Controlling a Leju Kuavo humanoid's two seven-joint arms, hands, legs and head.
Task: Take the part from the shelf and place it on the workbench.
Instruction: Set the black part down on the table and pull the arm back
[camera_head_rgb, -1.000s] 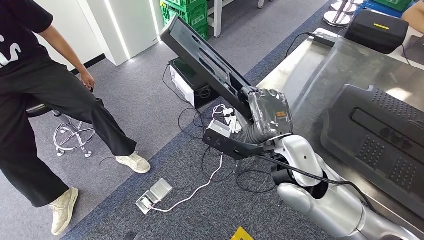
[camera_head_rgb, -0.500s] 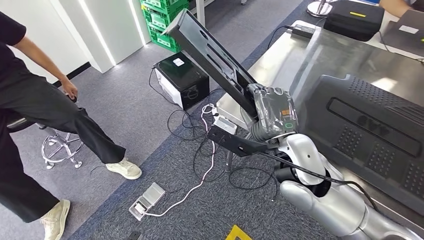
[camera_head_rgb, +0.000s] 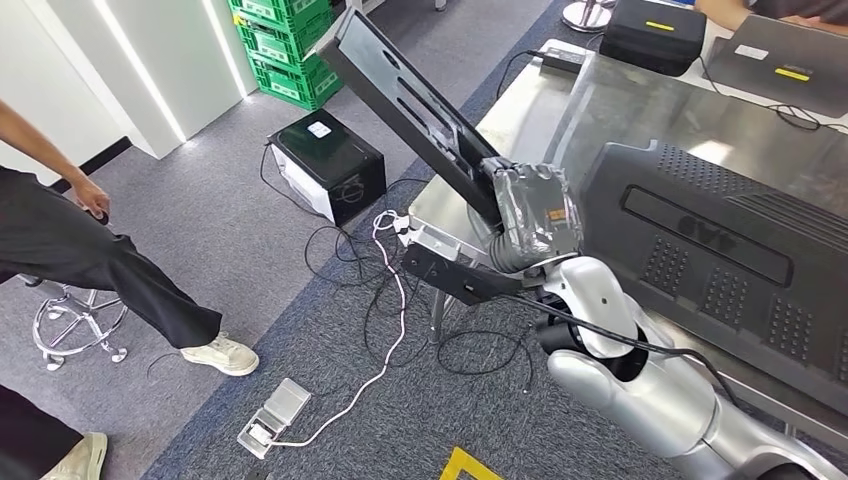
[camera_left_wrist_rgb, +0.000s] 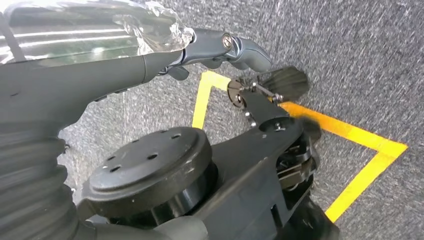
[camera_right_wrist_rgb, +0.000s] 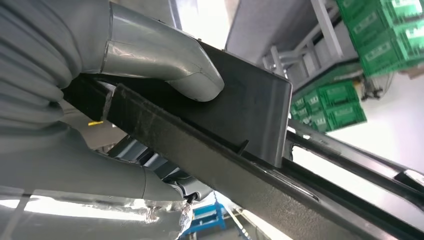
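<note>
At the far left of the head view a person (camera_head_rgb: 90, 270) sits on a stool (camera_head_rgb: 75, 325), nearer the picture's edge than a second ago. That shift is the camera's: the whole scene has slid leftward as the robot turns, so the person, the green crates (camera_head_rgb: 285, 45) and the black box (camera_head_rgb: 330, 165) on the floor have not themselves moved. A tangle of cables (camera_head_rgb: 385, 300) runs over the carpet beside the box.

Next comes the part (camera_head_rgb: 415, 115), a long flat black panel, raised at a slant with its free end up toward the crates. The right robot hand (camera_head_rgb: 530, 215), wrapped in clear film, grips its lower end; in the right wrist view the thumb (camera_right_wrist_rgb: 165, 65) lies across the panel's face and the fingers (camera_right_wrist_rgb: 100, 175) clamp from below. The grip looks unchanged across the turn. The part's lower end now hangs over the near corner of the bench (camera_head_rgb: 620, 110), as it did earlier.

To the right, the steel bench fills more of the view than before, and a large black housing (camera_head_rgb: 730, 255) lies on it. A case (camera_head_rgb: 655, 35) and a laptop (camera_head_rgb: 785, 65) sit at its far end.

The left robot hand (camera_left_wrist_rgb: 260, 95) hangs over a yellow floor marking (camera_left_wrist_rgb: 345, 135), fingers loosely apart, holding nothing.

The carry seems almost done; what probably remains is lowering the part onto bare steel, clear of the housing.
</note>
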